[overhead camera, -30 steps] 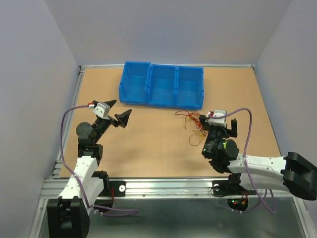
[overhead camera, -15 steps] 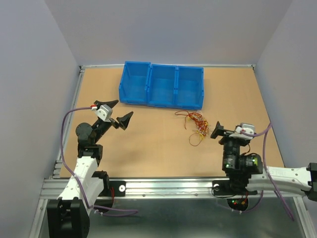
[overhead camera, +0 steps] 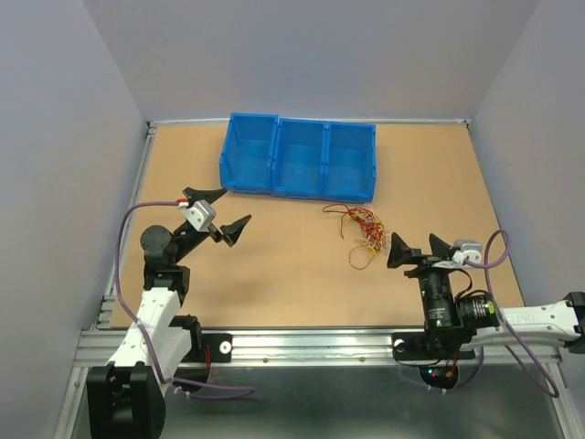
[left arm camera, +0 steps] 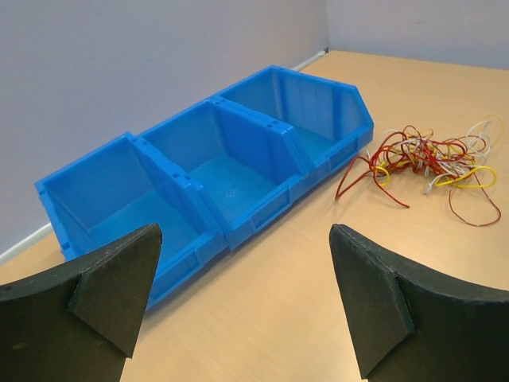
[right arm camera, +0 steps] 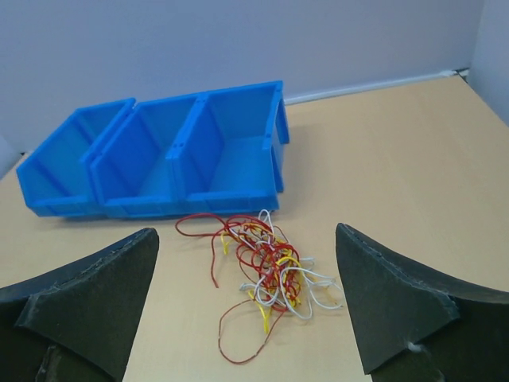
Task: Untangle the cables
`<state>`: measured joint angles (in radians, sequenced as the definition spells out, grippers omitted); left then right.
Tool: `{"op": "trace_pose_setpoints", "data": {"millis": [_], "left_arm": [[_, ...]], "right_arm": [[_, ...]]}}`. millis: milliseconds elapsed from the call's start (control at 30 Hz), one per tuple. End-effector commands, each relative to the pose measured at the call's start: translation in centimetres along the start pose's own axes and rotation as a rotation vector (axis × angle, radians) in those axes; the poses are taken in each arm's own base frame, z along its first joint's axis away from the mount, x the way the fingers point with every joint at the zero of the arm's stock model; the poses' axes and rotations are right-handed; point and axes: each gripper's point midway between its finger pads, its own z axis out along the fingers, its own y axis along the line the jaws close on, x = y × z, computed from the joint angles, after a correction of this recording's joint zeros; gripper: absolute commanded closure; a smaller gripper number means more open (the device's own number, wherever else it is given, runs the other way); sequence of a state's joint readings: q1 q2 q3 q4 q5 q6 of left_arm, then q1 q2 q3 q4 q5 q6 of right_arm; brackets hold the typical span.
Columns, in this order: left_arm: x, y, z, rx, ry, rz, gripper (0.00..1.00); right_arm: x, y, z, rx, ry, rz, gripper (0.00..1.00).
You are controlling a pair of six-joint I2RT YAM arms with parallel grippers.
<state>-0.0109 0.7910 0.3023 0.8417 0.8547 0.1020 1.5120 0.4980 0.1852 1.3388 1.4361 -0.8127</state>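
1. Right claw (overhead camera: 417,249) (right arm camera: 245,239): pulled back from the cables (overhead camera: 364,229) since a second ago, when it sat at the right edge of the tangle. It now hangs nearer the front edge of the table (overhead camera: 274,274), jaws spread wide, holding nothing.
2. Left claw (overhead camera: 224,210) (left arm camera: 245,231): moved slightly toward the table's middle over the same second. Its jaws are spread wide and it holds nothing.
3. Cables (right arm camera: 266,263) (left arm camera: 429,155): one tangle of thin red, yellow and white wires lying flat on the table, right of centre. It is near the right claw on its far side and well apart from the left claw; neither touches it. Single red loops trail out toward the near side and toward the left.
4. Bins (overhead camera: 277,155) (right arm camera: 274,143) (left arm camera: 262,211): three blue open bins joined in a row at the far side. The tangle lies just in front of the rightmost one, not touching it.
5. Line of sight: the right wrist view frames the tangle between its two fingers, with the bins behind it. The left wrist view has the bins centred and the tangle off to the right.
6. Right arm: low along the near edge, forearm coming in from the right, wrist aimed at the far side.
7. Left arm: rising from its base at the left with the elbow folded, wrist aimed right and away toward the bins.
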Motion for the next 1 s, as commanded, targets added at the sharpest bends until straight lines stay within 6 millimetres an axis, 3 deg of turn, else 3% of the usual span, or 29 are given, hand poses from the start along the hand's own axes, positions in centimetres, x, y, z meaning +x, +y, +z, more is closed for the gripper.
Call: {"op": "trace_pose_setpoints", "data": {"millis": [0, 200, 400, 500, 533, 567, 600, 633, 667, 700, 733, 800, 833, 967], "left_arm": [[-0.7, -0.7, 0.1, 0.057, -0.023, 0.07, 0.01], [-0.5, -0.6, 0.2, 0.058, -0.016, 0.069, 0.01], [-0.5, -0.8, 0.3, 0.077, -0.013, 0.065, 0.01], [-0.6, -0.9, 0.3, 0.079, -0.013, 0.065, 0.01], [-0.7, -0.9, 0.2, 0.082, -0.015, 0.07, 0.01], [-0.8, -1.0, 0.2, 0.081, -0.017, 0.076, 0.01], [-0.9, -1.1, 0.1, 0.081, -0.021, 0.084, 0.01], [-0.9, -1.1, 0.0, 0.075, -0.022, 0.089, 0.01], [-1.0, -1.0, -0.1, 0.069, -0.025, 0.094, 0.01], [-1.3, -1.1, -0.2, 0.066, -0.033, 0.105, 0.01], [-1.4, -0.9, -0.2, 0.055, -0.037, 0.117, 0.01], [-1.3, -1.1, -0.4, 0.05, -0.041, 0.134, 0.01], [-1.4, -1.1, -0.4, 0.046, -0.043, 0.141, 0.01], [-1.2, -1.0, -0.2, 0.053, -0.034, 0.128, 0.01]], "right_arm": [[-4.1, -0.2, 0.2, -0.062, -0.149, 0.363, 0.01], [-9.0, 0.0, 0.2, -0.126, -0.302, 0.366, 0.0], [-10.6, 2.3, 0.9, -0.106, -0.331, 0.224, 0.0], [-12.4, 3.1, 1.9, -0.063, -0.384, 0.175, 0.0], [-11.6, 4.5, 3.7, -0.052, -0.366, 0.091, 0.0], [-12.2, 6.8, 5.2, -0.133, -0.403, 0.053, 0.0], [-13.9, 7.8, 7.5, -0.161, -0.419, 0.085, 0.0], [-9.1, 7.1, 14.2, -0.182, -0.245, 0.06, 0.0], [-8.4, 5.7, 16.8, -0.19, -0.197, 0.116, 0.0], [-9.8, 2.5, 19.1, -0.16, -0.238, 0.215, 0.0], [-7.5, 3.6, 20.7, -0.215, -0.188, 0.196, 0.0], [-8.1, 5.0, 22.4, -0.255, -0.169, 0.194, 0.0], [-6.0, 5.3, 23.8, -0.255, -0.103, 0.184, 0.0], [-3.2, 6.4, 25.0, -0.287, 0.023, 0.187, 0.0]]}}
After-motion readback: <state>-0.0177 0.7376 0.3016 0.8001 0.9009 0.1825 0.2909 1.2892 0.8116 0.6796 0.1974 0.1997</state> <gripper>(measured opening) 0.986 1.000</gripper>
